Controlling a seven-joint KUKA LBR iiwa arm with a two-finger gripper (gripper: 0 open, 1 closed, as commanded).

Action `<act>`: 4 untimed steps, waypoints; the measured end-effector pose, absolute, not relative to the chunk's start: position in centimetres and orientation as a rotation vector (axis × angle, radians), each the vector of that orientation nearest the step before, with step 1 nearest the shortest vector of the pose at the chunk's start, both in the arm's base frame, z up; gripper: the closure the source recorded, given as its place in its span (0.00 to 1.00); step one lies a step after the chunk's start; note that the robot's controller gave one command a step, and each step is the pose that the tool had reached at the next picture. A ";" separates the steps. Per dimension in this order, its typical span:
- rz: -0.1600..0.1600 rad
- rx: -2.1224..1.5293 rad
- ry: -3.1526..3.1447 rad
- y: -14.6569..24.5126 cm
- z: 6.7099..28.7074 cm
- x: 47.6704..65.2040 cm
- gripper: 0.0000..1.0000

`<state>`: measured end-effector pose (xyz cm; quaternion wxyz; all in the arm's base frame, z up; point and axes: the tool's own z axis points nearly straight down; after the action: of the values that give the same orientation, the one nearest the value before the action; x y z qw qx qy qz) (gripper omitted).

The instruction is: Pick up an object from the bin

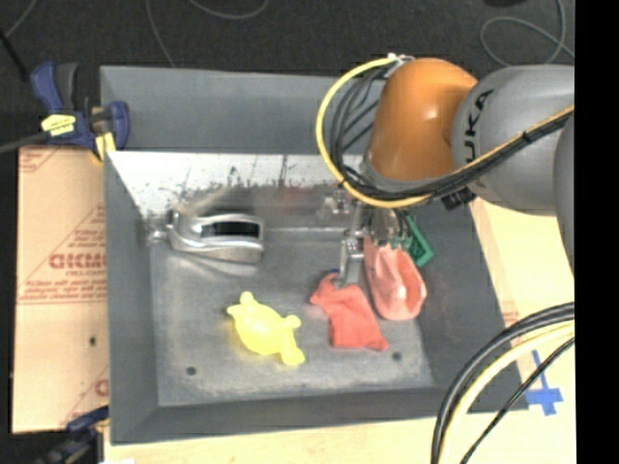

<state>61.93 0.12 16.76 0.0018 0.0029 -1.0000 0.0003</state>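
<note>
My gripper (348, 262) hangs under the arm's orange cover, right of the bin's middle. It is low over the upper left corner of a red crumpled soft piece (350, 320). Whether it touches that piece I cannot tell. Just right of the gripper lies a pink rounded soft thing (395, 281), leaning against the red piece. A green thing (419, 244) peeks out behind the pink one, partly hidden by the arm.
A yellow rubbery toy (264, 330) lies left of the red piece, toward the front. A silver metal tool with a dark slot (219, 233) rests at the back left by the bin's wall. The arm covers the bin's back right corner.
</note>
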 end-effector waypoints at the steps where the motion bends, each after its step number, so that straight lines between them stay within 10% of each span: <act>1: 0.001 0.009 -3.146 0.1 17.3 62.1 0.00; 3: -0.001 0.395 -3.118 -0.4 11.8 59.0 0.00; 4: 0.000 0.128 -3.147 -0.7 12.5 58.4 0.00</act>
<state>58.44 -0.68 12.52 -0.0042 0.0407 -0.9992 0.0000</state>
